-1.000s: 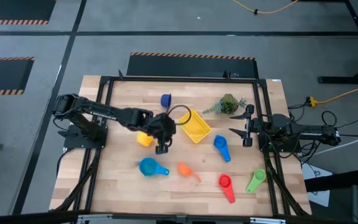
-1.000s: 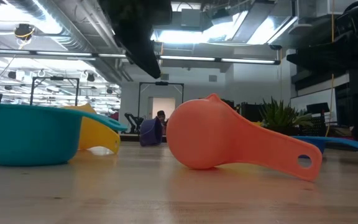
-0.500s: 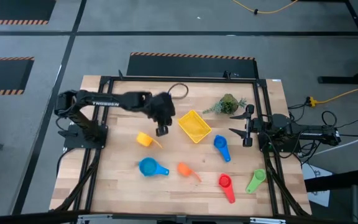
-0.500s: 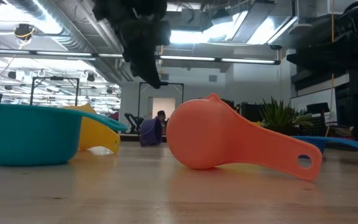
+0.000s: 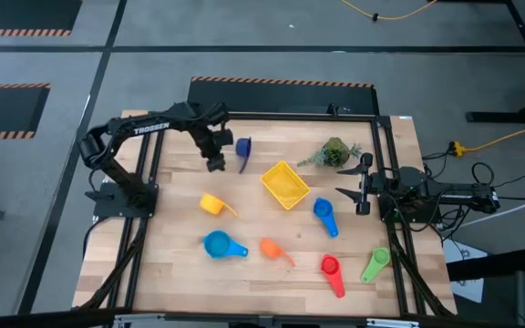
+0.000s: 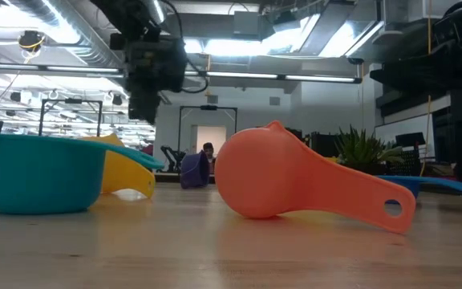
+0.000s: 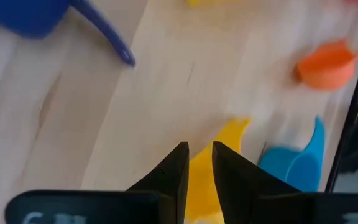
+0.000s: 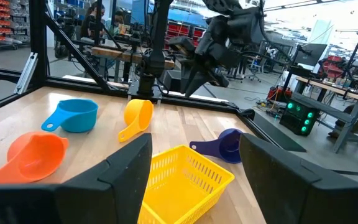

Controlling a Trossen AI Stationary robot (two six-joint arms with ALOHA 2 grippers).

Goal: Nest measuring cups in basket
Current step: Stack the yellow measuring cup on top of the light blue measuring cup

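From above, the whole wooden table is laid out. The yellow basket sits empty just behind the table's middle, turned cornerwise, with no cup in it. The cups lie scattered around it: the dark blue cup toward the far edge, the yellow cup left of the basket, the light blue cup and orange cup nearer the front edge, the blue cup just right of the basket, and the red cup and green cup toward the front right corner. A leafy sprig lies near the far right.

The left gripper hangs above the table just beside the dark blue cup; its wrist view shows the fingers nearly together with a thin gap and nothing between them. The right gripper waits at the right edge, its fingers spread wide and empty.

The low view adds shape that the overhead one flattens: the orange cup is a smooth, matte, rounded bowl on its side with a flat handle pierced by a hole, and the light blue cup stands upright with straight walls. The right wrist view shows the basket's open lattice sides; the dark blue cup appears to lie tipped on its side.
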